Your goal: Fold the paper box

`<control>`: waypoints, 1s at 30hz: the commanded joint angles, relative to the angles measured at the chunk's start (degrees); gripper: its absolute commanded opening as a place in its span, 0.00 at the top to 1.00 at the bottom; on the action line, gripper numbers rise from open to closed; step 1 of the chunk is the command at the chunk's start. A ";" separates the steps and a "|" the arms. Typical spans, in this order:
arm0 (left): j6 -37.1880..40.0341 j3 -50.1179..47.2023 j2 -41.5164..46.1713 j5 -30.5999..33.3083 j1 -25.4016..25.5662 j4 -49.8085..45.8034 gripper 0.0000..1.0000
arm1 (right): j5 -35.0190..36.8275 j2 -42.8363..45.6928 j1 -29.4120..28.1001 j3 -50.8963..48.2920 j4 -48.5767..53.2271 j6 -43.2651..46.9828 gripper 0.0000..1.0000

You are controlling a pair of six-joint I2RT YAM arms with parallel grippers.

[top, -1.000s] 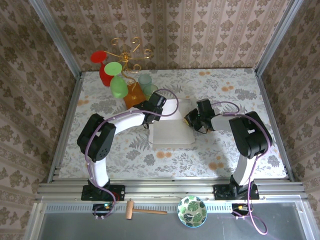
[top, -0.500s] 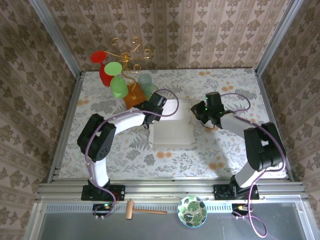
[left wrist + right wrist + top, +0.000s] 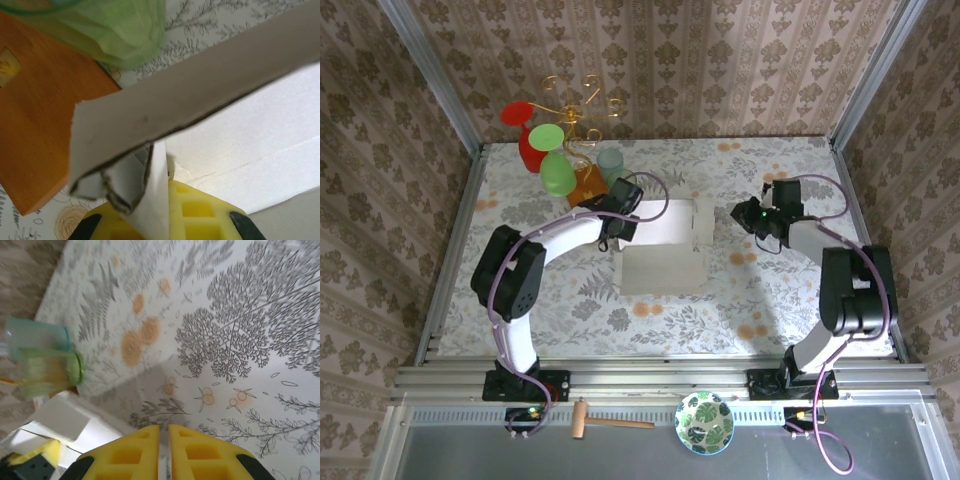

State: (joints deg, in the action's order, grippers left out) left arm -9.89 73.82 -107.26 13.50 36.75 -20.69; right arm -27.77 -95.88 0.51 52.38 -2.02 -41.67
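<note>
Bare floral-patterned tablecloth (image 3: 790, 290) lies open to the right of the paper box (image 3: 665, 268) of pale cream cardboard; the right gripper (image 3: 740, 213) hangs there. At far left, a gold wire stand (image 3: 575, 108) with red and green plastic cups (image 3: 558, 172), on an orange wooden base (image 3: 586, 192), crowds the left gripper (image 3: 628, 222).

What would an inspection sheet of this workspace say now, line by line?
Surface: floral-print table, no spill seen.
Job's things: paper box mid-table, one flap lifted.
Clutter: cup stand with coloured cups beside the box; mallet and leaf-pattern bowl on the front ledge.
Pincers: left pincer shut on the box flap; right pincer slightly open, holding nothing, apart from the box.
Cables: purple cables along both arms.
Surroundings: patterned walls, metal frame.
</note>
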 commanded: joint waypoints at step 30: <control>0.86 4.09 -3.35 -3.16 -0.45 -4.16 1.00 | 8.10 -4.01 -8.47 9.06 16.22 29.01 0.61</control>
State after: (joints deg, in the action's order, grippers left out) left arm -9.87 76.44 -109.14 10.24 36.27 -22.81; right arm -24.67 -98.72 -8.10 59.86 10.33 -15.64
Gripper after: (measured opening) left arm 0.063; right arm 0.394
